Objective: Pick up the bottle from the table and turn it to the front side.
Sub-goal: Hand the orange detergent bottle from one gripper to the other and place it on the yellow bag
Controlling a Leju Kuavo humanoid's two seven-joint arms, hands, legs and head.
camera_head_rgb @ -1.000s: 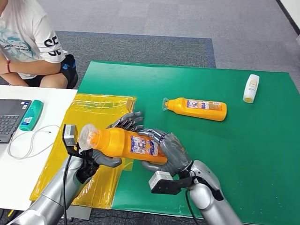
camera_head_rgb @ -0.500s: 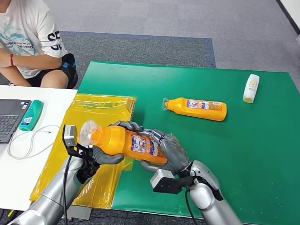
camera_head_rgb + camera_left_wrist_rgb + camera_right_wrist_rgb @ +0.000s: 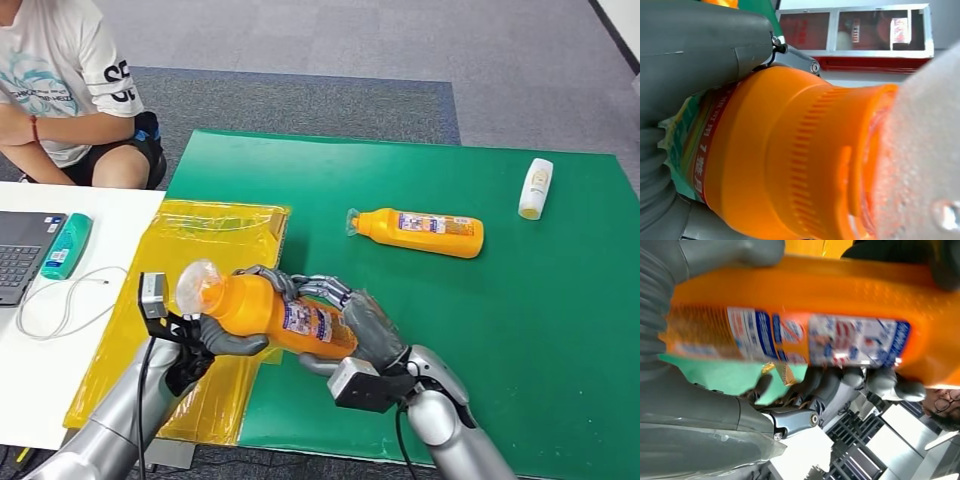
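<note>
Count: two orange bottles, one small white bottle, one teal bottle, one laptop, one yellow bag.
Left edge: laptop (image 3: 23, 255), teal bottle (image 3: 66, 245) on white worktop (image 3: 30, 380); person (image 3: 60, 80) seated upper left.
Left hand (image 3: 215, 338): lower centre-left, fingers wrapped on neck end of held orange bottle (image 3: 264, 312), above yellow bag (image 3: 204, 235).
Held bottle: lifted, near level, clear cap toward left.
Right hand (image 3: 355, 330): lower centre, fingers curled over base end.
Right: second orange bottle (image 3: 419, 232) lying on green worktop (image 3: 528, 330); white bottle (image 3: 536, 188) upper right.

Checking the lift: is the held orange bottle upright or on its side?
On its side. The orange bottle lies roughly level above the table, cap toward the left hand, base in the right hand.
</note>
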